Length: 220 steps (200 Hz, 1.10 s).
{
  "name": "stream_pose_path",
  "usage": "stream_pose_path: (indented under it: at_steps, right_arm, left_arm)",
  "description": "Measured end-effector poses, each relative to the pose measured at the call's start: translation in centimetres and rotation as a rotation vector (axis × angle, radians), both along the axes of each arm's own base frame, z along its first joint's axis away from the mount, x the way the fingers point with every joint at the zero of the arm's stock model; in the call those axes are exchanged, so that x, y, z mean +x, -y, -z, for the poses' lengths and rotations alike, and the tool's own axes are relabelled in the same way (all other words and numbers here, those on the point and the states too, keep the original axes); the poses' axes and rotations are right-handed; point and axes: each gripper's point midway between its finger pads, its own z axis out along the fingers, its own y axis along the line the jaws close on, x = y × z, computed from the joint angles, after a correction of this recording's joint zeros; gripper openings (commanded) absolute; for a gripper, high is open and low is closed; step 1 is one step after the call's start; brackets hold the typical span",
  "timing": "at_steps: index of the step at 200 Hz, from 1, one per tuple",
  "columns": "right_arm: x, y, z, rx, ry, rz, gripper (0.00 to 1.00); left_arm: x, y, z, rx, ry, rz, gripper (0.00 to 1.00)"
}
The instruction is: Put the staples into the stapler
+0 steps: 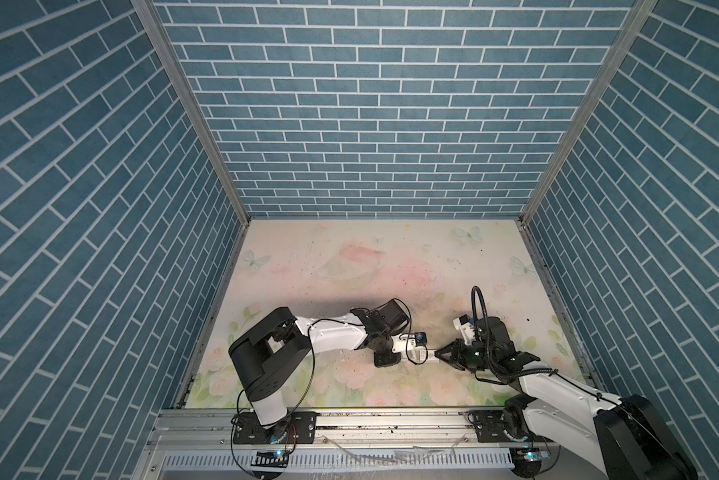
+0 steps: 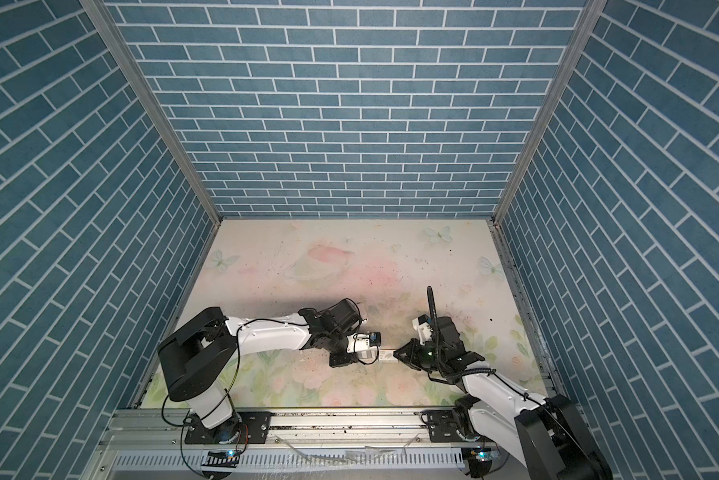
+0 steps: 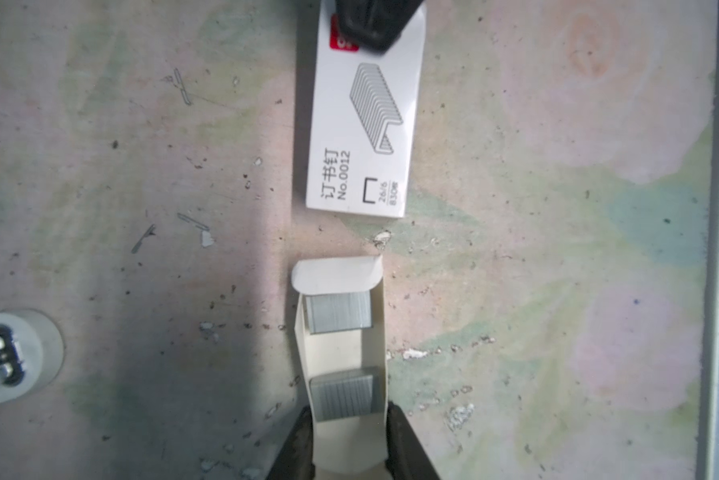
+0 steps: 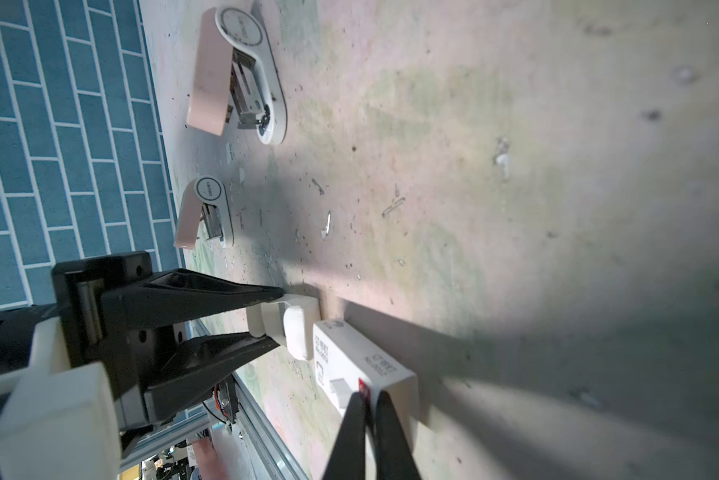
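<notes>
The counter is a matt floral sheet, scuffed and gritty. A stapler lies well off to one side of the left tool, with a second stapler beyond it. Both have smooth rounded plastic bodies, white base and pink top arm. The arms look swung up, baring the metal channel.

The left tool is closed on the long sides of the tray, a cream card trough with a curled end flap. The sleeve, a flat white card box with a red mark, lies just ahead of that tool's tips and apart from the tray. At its far end sits the right tool, fingers drawn almost together. Whether they pinch the card I cannot tell.

The staples are dull grey ribbed blocks. One sits between the left tool's fingers and one further out, near the flap.

To my eye the unpacking is all but done and the loading not begun. The next move calls for the right tool to leave the sleeve and draw back while the left lets go of the tray and takes one block. Stray bent wires litter the counter.
</notes>
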Motion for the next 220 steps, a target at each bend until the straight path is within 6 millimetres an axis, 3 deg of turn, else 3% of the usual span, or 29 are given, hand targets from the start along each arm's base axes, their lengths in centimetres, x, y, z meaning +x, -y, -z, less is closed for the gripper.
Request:
stream_pose_path:
  at_steps: [27, 55, 96, 158, 178, 191, 220]
  right_arm:
    - [0.0, 0.6, 0.0, -0.014, 0.01, 0.017, 0.32]
    - [0.0, 1.0, -0.1, -0.025, 0.014, 0.03, 0.37]
    - [0.5, 1.7, -0.4, -0.057, 0.013, 0.054, 0.39]
    - [2.1, 1.9, -2.8, -0.072, 0.07, 0.063, 0.38]
    - [2.2, 2.3, -3.1, -0.093, 0.076, 0.07, 0.37]
    - [2.3, 2.5, -3.5, -0.109, 0.078, 0.07, 0.37]
    - [2.8, 2.7, -4.4, -0.125, 0.097, 0.07, 0.36]
  left_arm:
    - [0.0, 0.0, 0.0, 0.002, 0.0, 0.003, 0.4]
    - [-0.1, -0.1, 0.0, 0.005, -0.003, 0.003, 0.5]
    - [-0.1, -0.2, -0.1, 0.011, -0.009, -0.001, 0.67]
    - [-0.2, -0.8, -0.6, 0.038, -0.013, -0.012, 0.75]
    - [0.1, -1.0, -2.6, 0.029, -0.002, -0.01, 0.8]
    - [0.9, -0.6, -4.9, 0.006, 0.011, -0.014, 0.83]
    - [5.4, 0.3, -11.7, -0.081, 0.07, -0.056, 0.89]
